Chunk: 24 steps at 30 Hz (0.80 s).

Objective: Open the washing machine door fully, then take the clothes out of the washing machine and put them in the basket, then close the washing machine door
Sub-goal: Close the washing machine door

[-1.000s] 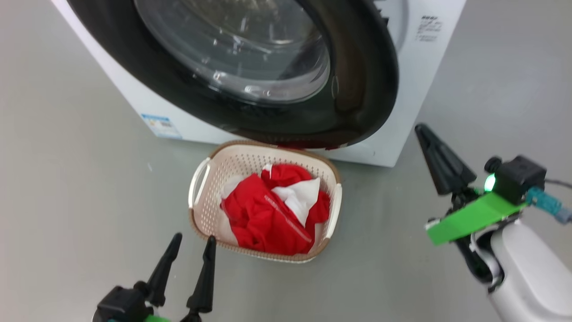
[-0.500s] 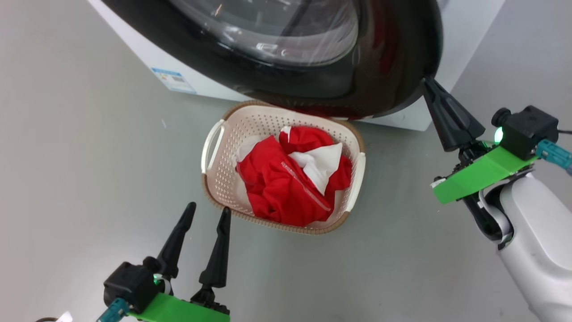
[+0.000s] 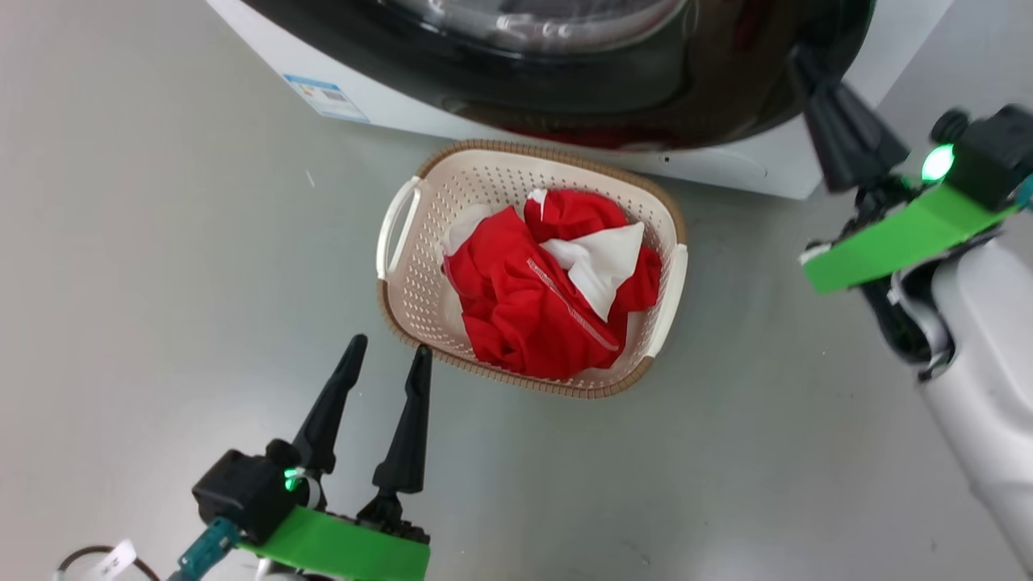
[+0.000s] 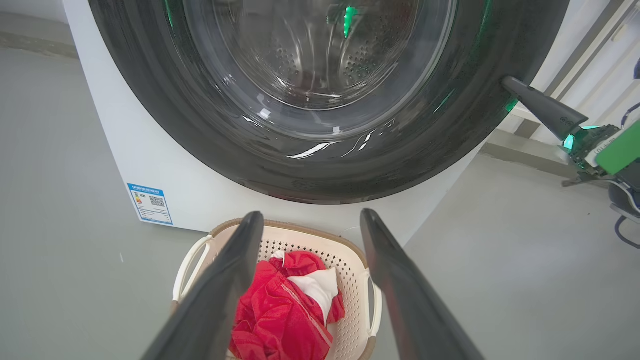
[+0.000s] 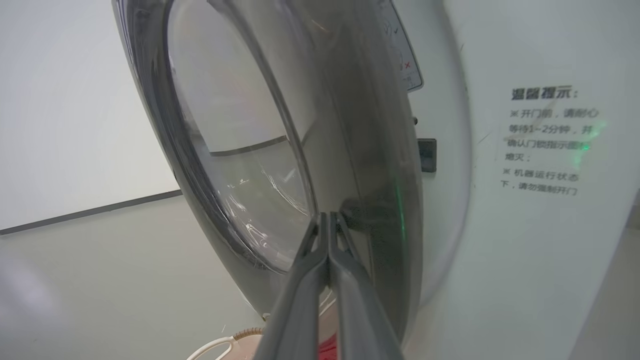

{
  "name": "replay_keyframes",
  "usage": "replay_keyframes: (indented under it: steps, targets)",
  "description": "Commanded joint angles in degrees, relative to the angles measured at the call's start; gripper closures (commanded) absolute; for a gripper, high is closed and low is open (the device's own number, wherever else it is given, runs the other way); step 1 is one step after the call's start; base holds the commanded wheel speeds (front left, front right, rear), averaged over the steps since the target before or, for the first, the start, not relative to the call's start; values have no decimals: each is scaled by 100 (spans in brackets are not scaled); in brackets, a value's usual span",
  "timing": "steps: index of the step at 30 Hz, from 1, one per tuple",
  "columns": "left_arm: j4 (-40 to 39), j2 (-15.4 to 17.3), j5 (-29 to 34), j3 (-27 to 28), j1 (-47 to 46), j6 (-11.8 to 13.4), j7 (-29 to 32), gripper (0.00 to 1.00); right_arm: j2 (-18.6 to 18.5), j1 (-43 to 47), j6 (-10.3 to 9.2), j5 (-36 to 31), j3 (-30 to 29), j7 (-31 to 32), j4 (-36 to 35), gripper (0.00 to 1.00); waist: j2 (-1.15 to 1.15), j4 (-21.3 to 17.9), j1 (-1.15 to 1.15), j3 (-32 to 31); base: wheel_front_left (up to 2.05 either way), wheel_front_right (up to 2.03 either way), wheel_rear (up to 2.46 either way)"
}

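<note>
a: where does the washing machine door (image 5: 385, 215) sit?
b: straight ahead of the right gripper (image 5: 326, 216), its black rim (image 4: 165, 115) right at the tips. the two fingers are pressed together with nothing between them. whether they touch the rim or stop just short cannot be told.
a: is it latched?
b: it looks ajar. from the right wrist the rim stands off the white front of the washing machine (image 5: 525, 240), and a small dark catch (image 5: 427, 155) shows on that front, up and to the right of the tips.
a: how will it handle?
b: likely heavy and stiff, swinging as one rigid piece rather than giving. the rim is glossy and curved, so closed tips could skid along it. the broad face of the rim near its free edge, where the tips are, seems the place to push. the bulging clear glass porthole (image 4: 320, 65) is smooth and better left alone.
a: no pinch, then?
b: probably a push is enough.
a: what lies beyond the door?
b: below the right gripper and off to its left is the basket (image 3: 524, 149), cream perforated plastic with a brown woven-look rim, close to the foot of the machine under the door's lower edge. the clothes (image 3: 524, 307), soft crumpled red fabric with white panels, lie in it.
a: the other arm?
b: the left gripper (image 3: 388, 345) hovers with fingers spread wide and empty, the basket's near rim just ahead of its tips, over smooth grey floor (image 3: 161, 282).
</note>
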Motion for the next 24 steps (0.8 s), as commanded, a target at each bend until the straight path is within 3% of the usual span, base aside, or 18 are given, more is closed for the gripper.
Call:
replay_keyframes:
  steps: [1, 24]
  targets:
    - [-185, 51, -46, 133, -143, 51, -69, 0, -14, -148, 20, 50, -8, -36, -108, 100, 0, 13, 0, 107, 0, 0, 0]
    - [-282, 51, -63, 87, -313, 93, -69, 0, -203, -746, 20, 69, -300, -36, -120, 100, 0, 75, 0, 365, 0, 0, 0]
